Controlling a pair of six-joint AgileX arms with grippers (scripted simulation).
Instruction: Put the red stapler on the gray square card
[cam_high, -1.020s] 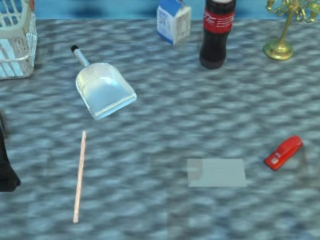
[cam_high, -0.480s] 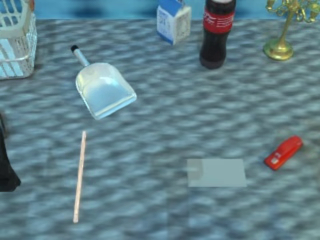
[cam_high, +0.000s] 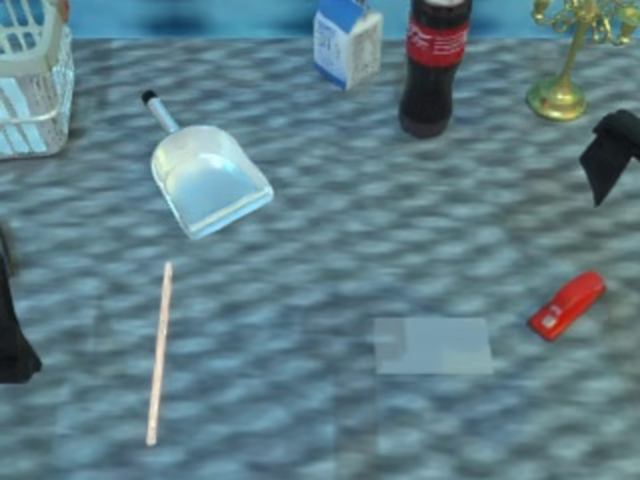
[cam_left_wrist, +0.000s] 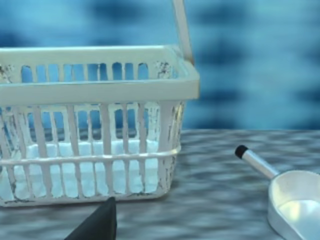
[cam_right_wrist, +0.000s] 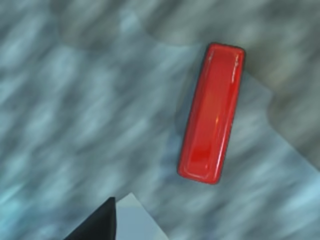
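Note:
The red stapler (cam_high: 567, 305) lies slantwise on the table near the right edge, just right of the gray square card (cam_high: 434, 346), not touching it. My right gripper (cam_high: 608, 152) hangs above the table at the right edge, behind the stapler and well above it. In the right wrist view the stapler (cam_right_wrist: 212, 112) lies below, a corner of the card (cam_right_wrist: 137, 220) shows, and only one dark finger (cam_right_wrist: 102, 222) is visible off to the side, with nothing held. My left gripper (cam_high: 12, 345) stays parked at the left edge.
A silver scoop (cam_high: 205, 175) and a wooden stick (cam_high: 159, 352) lie on the left half. A white basket (cam_high: 30, 90) stands at the back left. A milk carton (cam_high: 347, 42), a cola bottle (cam_high: 434, 65) and a gold candlestick (cam_high: 562, 70) stand along the back.
My right gripper has come into the top view at the right edge, behind the stapler. The stapler, the card and the left arm have not moved.

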